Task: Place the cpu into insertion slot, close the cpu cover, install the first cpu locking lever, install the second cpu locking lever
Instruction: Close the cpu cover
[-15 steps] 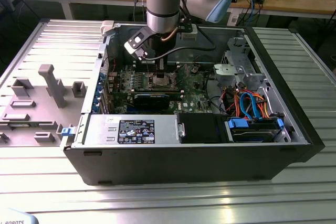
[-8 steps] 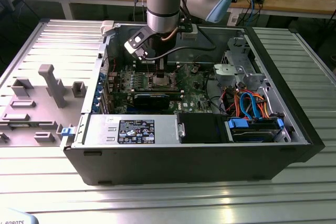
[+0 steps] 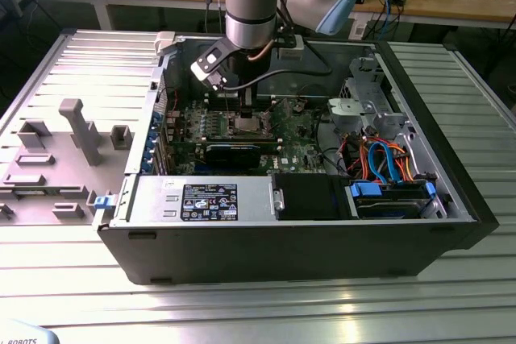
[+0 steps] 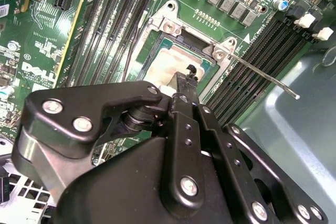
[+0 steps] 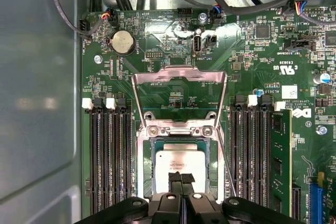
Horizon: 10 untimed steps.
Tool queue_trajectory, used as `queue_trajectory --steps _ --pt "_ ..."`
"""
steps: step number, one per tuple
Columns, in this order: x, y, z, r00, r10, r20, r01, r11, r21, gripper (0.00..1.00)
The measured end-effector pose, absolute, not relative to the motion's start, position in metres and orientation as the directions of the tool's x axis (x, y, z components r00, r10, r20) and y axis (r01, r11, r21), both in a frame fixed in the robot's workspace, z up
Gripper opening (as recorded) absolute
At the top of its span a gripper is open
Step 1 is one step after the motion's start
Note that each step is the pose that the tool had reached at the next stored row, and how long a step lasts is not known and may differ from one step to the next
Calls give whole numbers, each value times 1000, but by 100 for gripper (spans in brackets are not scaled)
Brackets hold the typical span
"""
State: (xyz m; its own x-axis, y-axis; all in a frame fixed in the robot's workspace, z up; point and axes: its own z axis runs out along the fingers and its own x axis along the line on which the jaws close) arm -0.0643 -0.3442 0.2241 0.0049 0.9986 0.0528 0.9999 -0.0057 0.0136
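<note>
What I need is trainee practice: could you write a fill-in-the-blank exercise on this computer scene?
1. The chip sits in the socket, whose metal cover is flipped ___.
2. The shut gripper hangs right over the ___.
3. The circuit board is coloured ___.
Missing words: open; chip; green.
</note>
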Motion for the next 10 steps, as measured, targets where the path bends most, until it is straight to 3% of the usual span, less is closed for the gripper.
queue_trajectory --steps 10 --pt "-64 -344 229 5 999 53 1000 -6 14 11"
